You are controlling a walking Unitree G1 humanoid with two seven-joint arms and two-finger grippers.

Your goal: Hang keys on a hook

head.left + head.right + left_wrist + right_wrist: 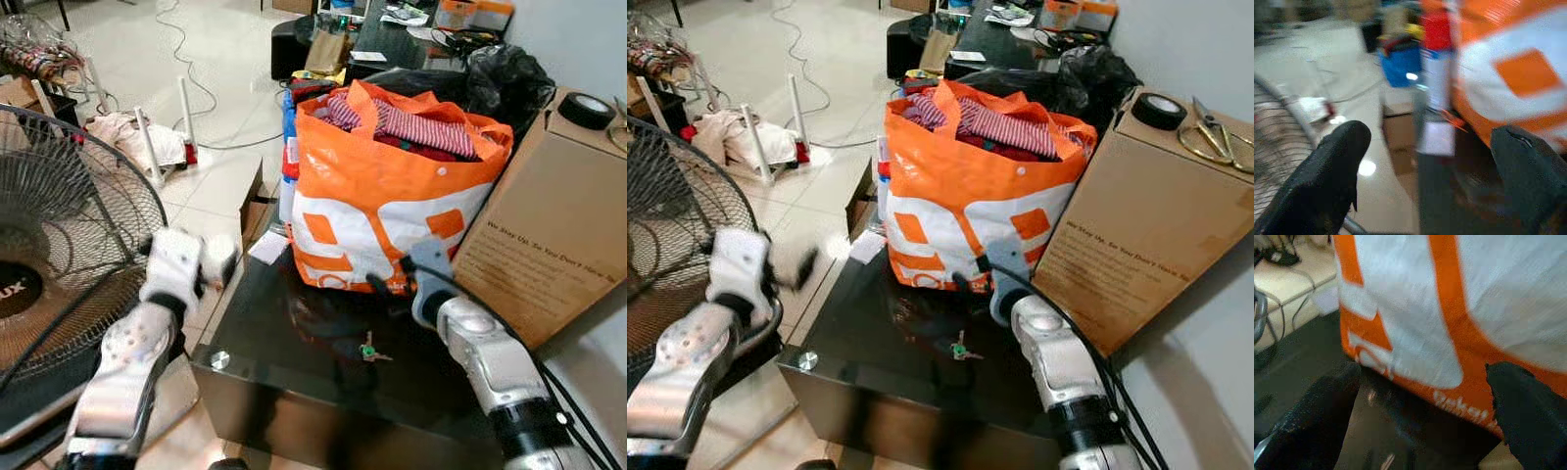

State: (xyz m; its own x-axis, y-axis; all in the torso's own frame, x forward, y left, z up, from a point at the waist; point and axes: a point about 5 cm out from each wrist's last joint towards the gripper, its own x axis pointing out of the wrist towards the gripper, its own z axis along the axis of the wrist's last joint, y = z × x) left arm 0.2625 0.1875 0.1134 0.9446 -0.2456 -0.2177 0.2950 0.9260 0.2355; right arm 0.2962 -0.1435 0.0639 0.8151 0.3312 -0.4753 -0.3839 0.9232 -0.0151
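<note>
Left eye view, keys just beside right end effector, fingers spread

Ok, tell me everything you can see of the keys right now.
The keys are a small bunch with a green tag or head, and pale metal showing beside it; finer detail is too small to make out. They lie flat on the glossy black table, in front of the orange and white bag, apart from it. The right gripper is above and beyond them, open, not touching.

You've got silver forearms with dimpled casings; white left wrist block; black cable behind right gripper; matte black fingers.
</note>
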